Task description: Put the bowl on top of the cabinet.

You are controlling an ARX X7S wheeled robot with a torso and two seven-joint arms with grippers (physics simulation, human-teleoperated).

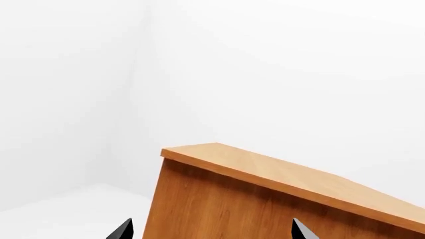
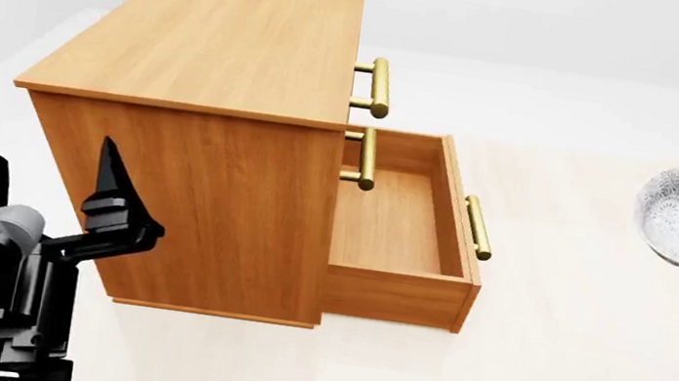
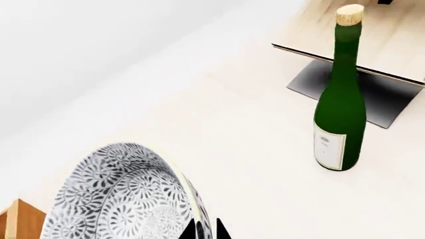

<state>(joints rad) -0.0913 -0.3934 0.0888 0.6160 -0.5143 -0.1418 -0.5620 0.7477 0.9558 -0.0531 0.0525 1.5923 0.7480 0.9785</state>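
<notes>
Right gripper point(image 3: 203, 230): fingers pressed together on the bowl's point(image 3: 126, 199) rim, so we hold it tilted, lifted off the tabletop point(image 2: 578, 380). It's well right of the cabinet point(image 2: 220, 47), lower than its flat top; that top is bare and ready to take it. Left gripper point(image 2: 51, 187): fingers spread, holding nothing, parked beside the cabinet's side. One drawer point(image 2: 401, 223) sits pulled out. Green corked bottle point(image 3: 342, 94) near the bowl; its white label is too small to read.
</notes>
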